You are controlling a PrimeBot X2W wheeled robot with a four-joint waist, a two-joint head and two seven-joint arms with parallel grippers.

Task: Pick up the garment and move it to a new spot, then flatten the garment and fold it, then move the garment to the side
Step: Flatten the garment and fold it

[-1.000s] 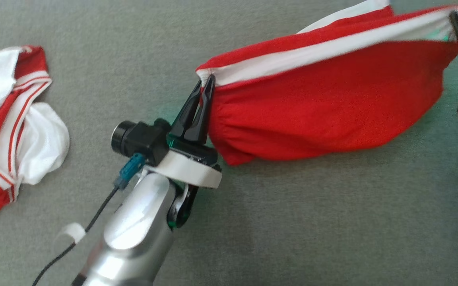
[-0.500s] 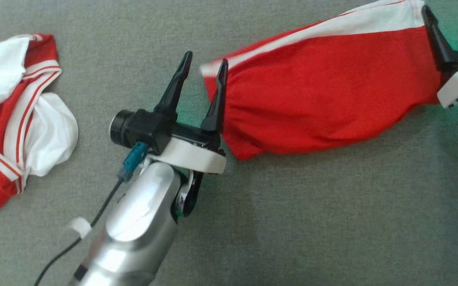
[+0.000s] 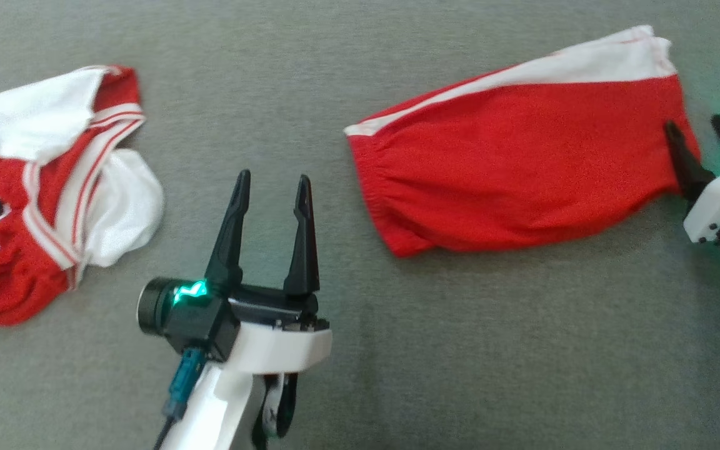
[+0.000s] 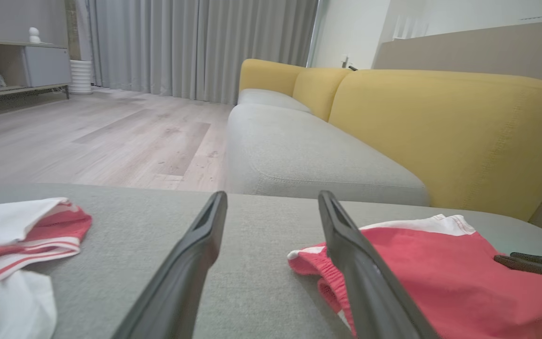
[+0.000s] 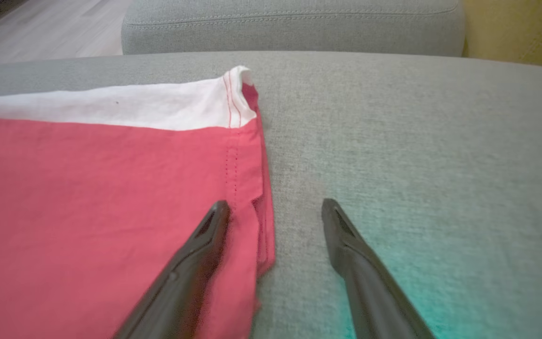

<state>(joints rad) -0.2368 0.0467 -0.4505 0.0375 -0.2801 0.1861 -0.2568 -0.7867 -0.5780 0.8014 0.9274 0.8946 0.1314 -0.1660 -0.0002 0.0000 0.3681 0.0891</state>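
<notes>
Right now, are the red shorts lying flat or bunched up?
Flat: the red shorts lie spread on the grey cushion, white stripe straight along one edge, slight gathers at one end.

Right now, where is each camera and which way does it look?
Head view: on the head, facing down at the cushion, red shorts and jersey; left gripper and right gripper show.
Left wrist view: on that wrist, facing low across the cushion toward the yellow sofa back; its fingers show.
Right wrist view: on that wrist, facing the shorts' hem; its fingers show.
All three share the shorts.
</notes>
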